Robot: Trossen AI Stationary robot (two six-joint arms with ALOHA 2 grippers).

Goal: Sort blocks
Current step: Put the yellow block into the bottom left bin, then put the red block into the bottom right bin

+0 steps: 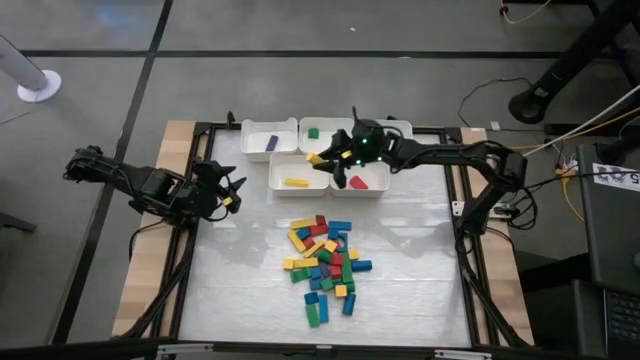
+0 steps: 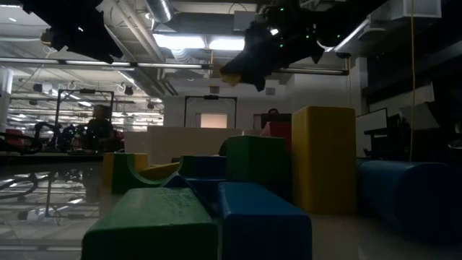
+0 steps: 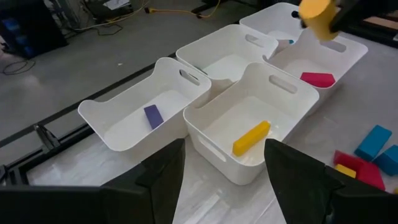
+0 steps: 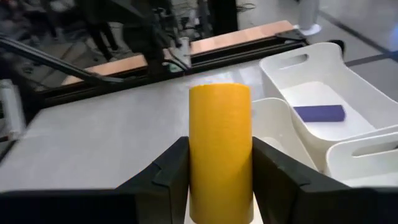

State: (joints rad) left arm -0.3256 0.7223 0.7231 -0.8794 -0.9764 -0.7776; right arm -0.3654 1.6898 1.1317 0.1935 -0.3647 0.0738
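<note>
- Right end effector (image 1: 322, 160): hung above the cluster of white bins at the far side of the surface (image 1: 400, 290), its fingers closed on a yellow block (image 4: 220, 149). In the right wrist view the block stood upright between the two dark fingers.
- Left end effector (image 1: 232, 190): rested at the left edge of the surface, near the bins, its fingers spread apart with nothing between them.
- Bin with purple block (image 1: 270, 143): far-left bin (image 1: 252, 132) of the cluster; one purple piece lay flat inside.
- Bin with green block (image 1: 313, 132): the far bin (image 1: 303, 123) just right of the purple one.
- Bin with yellow bar (image 1: 296, 182): near-left bin (image 1: 275, 182); one long yellow piece lay on its floor.
- Bin with red block (image 1: 357, 182): near-right bin (image 1: 380, 190), beside the yellow one.
- Loose blocks (image 1: 325, 268): a mixed pile of red, yellow, green and blue pieces lay at the middle of the surface, well apart from the bins, many touching one another.
- Low view: green, blue and yellow pieces filled the foreground.
</note>
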